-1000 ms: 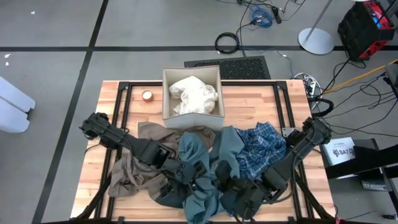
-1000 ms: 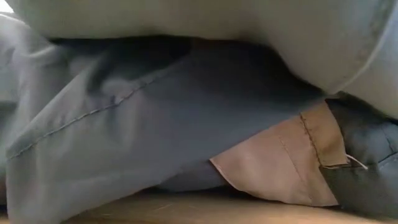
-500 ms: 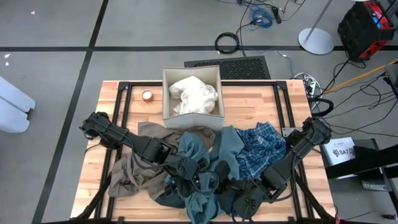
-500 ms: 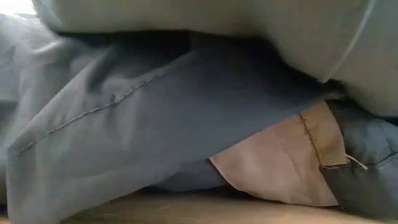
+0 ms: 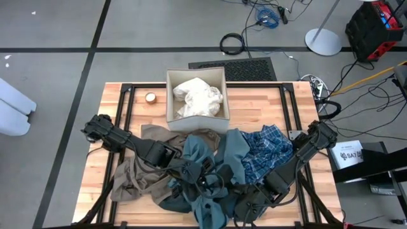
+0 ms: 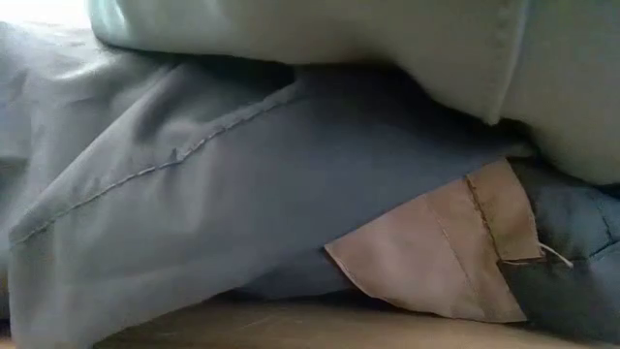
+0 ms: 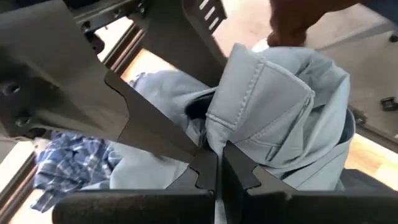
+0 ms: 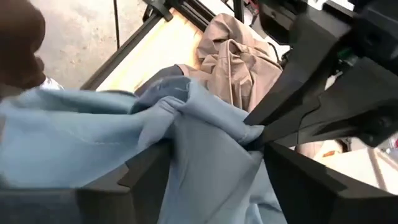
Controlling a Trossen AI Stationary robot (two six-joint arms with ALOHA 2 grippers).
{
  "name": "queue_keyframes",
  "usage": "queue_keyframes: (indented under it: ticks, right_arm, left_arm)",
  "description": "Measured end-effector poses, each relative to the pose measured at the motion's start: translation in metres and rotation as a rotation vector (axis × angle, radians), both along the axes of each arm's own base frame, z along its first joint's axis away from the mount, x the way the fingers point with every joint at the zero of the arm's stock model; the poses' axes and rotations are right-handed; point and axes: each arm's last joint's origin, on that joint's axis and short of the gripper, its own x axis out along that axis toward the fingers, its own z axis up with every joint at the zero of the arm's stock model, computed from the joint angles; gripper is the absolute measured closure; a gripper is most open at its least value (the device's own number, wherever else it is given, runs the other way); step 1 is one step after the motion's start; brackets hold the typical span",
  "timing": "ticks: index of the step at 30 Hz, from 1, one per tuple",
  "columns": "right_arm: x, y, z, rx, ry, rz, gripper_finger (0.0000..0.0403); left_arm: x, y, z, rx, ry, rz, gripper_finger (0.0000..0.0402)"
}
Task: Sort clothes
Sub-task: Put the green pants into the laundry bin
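We see the teal-grey shirt (image 5: pixel 206 172) heaped at the middle of the table's (image 5: pixel 254 105) near edge, and both end effectors meet in it. The left end effector (image 7: pixel 216 167) is pinched closed on a fold of this shirt, its fingers pressed together around the cloth in the left wrist view. The right end effector (image 8: pixel 208 163) stands just beside it with its fingers spread wide; the cloth lies draped between and over them, and we judge that they grip nothing. The shirt's long axis runs roughly from the near edge back toward the beige fabric box (image 5: pixel 172 111) at the far edge. The left end effector therefore already has the garment, and the coming move is a regrasp of the shirt here, at the near edge. We count one teal-grey shirt; one tan-brown garment (image 5: pixel 137 175) spread toward the near left corner; one blue plaid shirt (image 5: pixel 267 152) toward the right edge; one dark slate piece (image 5: pixel 232 191) under the right arm, largely hidden; and a cream-white bundle (image 5: pixel 198 95) in the box, whose number of pieces we cannot tell. One small round object (image 5: pixel 151 97) sits beside the box.
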Motion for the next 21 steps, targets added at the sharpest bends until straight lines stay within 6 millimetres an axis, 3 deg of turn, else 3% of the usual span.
queue_keyframes:
  ticks: [11,21]
  right_arm:
    - [0.005,-0.005,0.001,0.107,-0.015,-0.085,0.016]
    - [0.012,-0.017,-0.002,0.16,0.01,-0.15,0.016]
  left_arm:
    - [0.0,-0.002,0.001,-0.015,-0.013,0.06,0.0393]
    - [-0.014,-0.035,0.006,0.134,-0.143,0.026,0.0389]
